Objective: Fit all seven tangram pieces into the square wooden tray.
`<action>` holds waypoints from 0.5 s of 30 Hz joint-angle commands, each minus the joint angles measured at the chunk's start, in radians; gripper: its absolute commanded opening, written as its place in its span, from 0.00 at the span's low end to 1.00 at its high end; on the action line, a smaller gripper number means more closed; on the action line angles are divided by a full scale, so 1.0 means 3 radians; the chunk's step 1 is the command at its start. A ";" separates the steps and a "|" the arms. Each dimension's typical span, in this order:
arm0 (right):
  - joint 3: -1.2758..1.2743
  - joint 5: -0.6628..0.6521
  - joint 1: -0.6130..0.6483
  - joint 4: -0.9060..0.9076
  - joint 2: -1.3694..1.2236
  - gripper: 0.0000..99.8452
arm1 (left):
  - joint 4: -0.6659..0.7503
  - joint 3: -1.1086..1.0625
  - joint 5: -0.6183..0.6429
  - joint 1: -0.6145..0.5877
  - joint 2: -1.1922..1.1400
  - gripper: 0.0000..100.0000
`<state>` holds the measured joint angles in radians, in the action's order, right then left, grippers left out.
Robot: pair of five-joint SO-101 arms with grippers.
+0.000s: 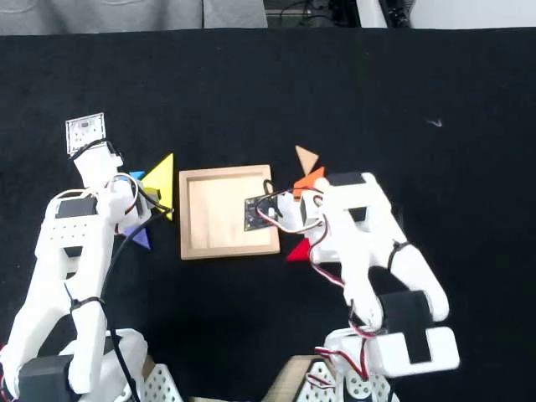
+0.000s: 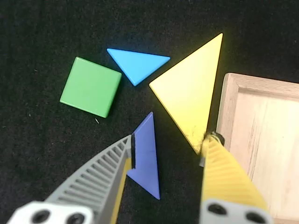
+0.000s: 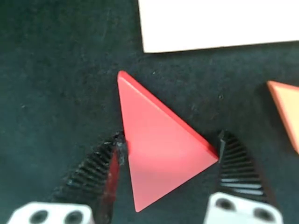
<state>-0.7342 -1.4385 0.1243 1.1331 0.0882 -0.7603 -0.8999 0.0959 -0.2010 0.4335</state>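
1. Yellow and grey, the left gripper (image 2: 170,140) hangs released over the black cloth (image 1: 419,100), jaws spread wide, grasping nothing.
2. Between its fingers lies a dark blue piece (image 2: 145,156), flat on the cloth, with one edge right at the grey finger (image 2: 114,163). The yellow finger's tip sits at the sharp corner of a yellow triangle (image 2: 191,93).
3. Farther out from this gripper are a light blue triangle (image 2: 137,64) and a green square (image 2: 91,86), near each other but apart.
4. The tray (image 2: 229,107) lies just beside the yellow triangle, its wooden rim close to the yellow finger.
5. The right gripper (image 3: 170,140), black, has closed on a red triangle (image 3: 159,149) that lies flat on the cloth. Each fingertip is right at the triangle's outline, one at an edge and one at a corner. Whether they press on it cannot be told.
6. Beyond the red triangle's far point is the tray's edge. An orange piece (image 3: 287,107) lies off to one side, apart from the red one.
7. From above, the tray sits between the two arms. A tan triangle (image 1: 306,158) lies by its right side, just past the orange piece.
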 commanded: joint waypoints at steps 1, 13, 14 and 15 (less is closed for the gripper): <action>0.0243 -0.0010 0.0046 0.0215 0.0269 0.27 | 0.0066 0.0033 0.0005 -0.0038 0.0097 0.24; 0.1031 0.0675 0.0844 0.0680 0.0315 0.27 | -0.0159 0.0105 -0.0297 -0.0729 0.0128 0.24; 0.1112 0.0736 0.0951 0.0701 0.0315 0.27 | -0.0143 0.0049 -0.0368 -0.0811 0.0128 0.24; 0.1189 0.0777 0.1043 0.0706 0.0309 0.27 | -0.0123 -0.0023 -0.0440 -0.0903 0.0128 0.24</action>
<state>-0.4795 -1.2589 0.3483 1.3218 0.1435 -0.7940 -0.8999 0.0222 -0.4020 0.4335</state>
